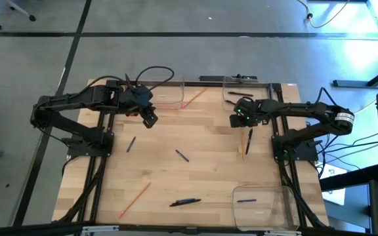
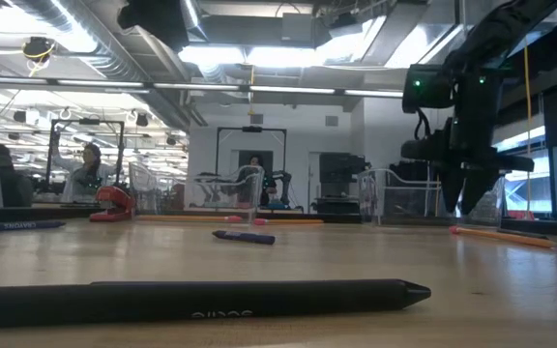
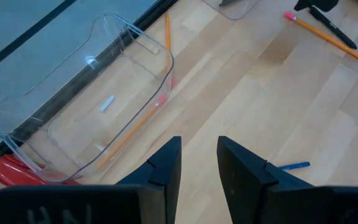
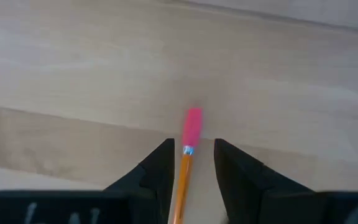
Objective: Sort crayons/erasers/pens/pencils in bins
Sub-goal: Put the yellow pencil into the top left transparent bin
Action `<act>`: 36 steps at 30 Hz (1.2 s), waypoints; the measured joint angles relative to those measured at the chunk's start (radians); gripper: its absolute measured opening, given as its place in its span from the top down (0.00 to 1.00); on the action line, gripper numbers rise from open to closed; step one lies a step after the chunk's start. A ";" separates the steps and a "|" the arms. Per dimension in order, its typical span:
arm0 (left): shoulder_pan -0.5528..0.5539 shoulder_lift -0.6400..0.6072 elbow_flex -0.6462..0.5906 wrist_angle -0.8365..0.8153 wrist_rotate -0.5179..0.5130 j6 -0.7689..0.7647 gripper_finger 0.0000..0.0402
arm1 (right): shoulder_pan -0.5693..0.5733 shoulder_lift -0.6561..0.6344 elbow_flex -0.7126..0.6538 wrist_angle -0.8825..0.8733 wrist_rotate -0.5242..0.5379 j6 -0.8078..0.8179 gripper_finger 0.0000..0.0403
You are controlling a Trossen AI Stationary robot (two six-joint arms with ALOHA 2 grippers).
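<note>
Right gripper hangs w/ jaws parted astride a pencil lying on the bench, its long axis running straight between them, pink eraser end fwd; left gripper, jaws apart and empty, waits near far bin.

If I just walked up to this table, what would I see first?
Probably the right gripper, with its open jaws either side of an orange pencil with a pink eraser, on the table's right side. Next, the big black pen lying near the front edge. The left gripper waits by the clear bin at the back.
</note>
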 joint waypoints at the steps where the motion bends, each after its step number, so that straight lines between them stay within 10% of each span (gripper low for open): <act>1: 0.000 0.000 0.000 0.000 0.000 0.000 0.76 | 0.000 0.005 0.000 0.000 0.000 0.000 0.71; 27: 0.000 0.000 0.000 0.000 0.000 0.000 0.76 | 0.000 0.182 0.006 0.101 -0.013 -0.027 0.72; 36: 0.000 0.000 0.000 0.000 0.000 0.000 0.76 | 0.000 0.183 0.004 0.101 -0.014 -0.074 0.87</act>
